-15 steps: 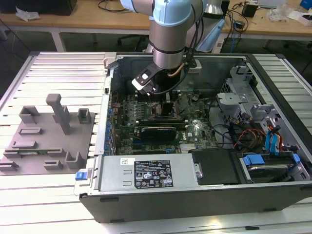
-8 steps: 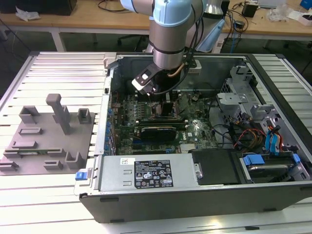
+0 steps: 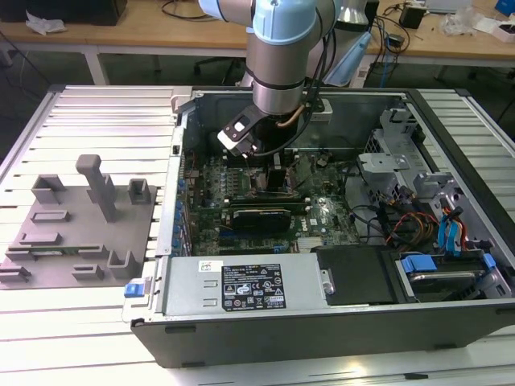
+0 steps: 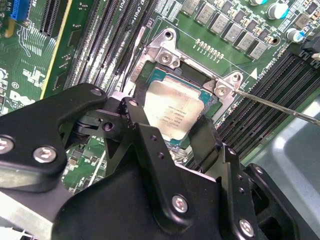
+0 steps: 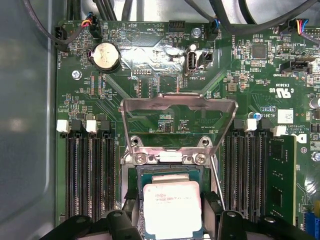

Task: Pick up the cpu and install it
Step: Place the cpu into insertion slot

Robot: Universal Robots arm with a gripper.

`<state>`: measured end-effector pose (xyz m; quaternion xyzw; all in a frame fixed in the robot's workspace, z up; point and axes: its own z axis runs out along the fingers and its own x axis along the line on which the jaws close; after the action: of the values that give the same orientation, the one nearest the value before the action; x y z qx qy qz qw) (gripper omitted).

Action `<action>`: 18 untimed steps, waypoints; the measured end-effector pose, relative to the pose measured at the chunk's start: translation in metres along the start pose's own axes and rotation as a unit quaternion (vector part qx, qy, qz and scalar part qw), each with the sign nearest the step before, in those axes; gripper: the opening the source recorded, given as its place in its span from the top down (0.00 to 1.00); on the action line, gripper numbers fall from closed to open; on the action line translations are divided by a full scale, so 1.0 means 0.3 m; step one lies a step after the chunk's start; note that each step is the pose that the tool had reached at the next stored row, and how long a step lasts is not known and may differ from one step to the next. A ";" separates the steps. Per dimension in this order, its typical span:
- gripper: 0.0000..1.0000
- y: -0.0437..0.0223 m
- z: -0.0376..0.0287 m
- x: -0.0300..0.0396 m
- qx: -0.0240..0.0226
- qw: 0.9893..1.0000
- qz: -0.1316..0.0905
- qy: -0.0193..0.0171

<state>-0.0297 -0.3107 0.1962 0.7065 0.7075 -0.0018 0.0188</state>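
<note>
The tool (image 4: 167, 118) grips the cpu (image 4: 174, 109) by two edges at the open socket (image 4: 168, 56)

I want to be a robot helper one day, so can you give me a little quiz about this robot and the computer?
1. True or false: the metal frame by the cpu stands open.
2. What is the gripper nearest to? A) the cpu B) a cup C) a banana
3. Fill in: the grey holder block lies on the exterior view's ____ of the computer case.
Key: 1 true; 2 A; 3 left.
</note>
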 end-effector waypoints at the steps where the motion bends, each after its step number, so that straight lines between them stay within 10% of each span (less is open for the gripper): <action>1: 0.38 0.000 0.000 0.000 0.000 1.000 0.000 0.000; 14: 0.31 0.000 0.001 0.000 0.000 1.000 0.000 0.000; 18: 0.33 0.001 -0.032 -0.001 0.000 1.000 0.000 0.000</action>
<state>-0.0297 -0.3107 0.2058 0.7065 0.7075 -0.0018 0.0188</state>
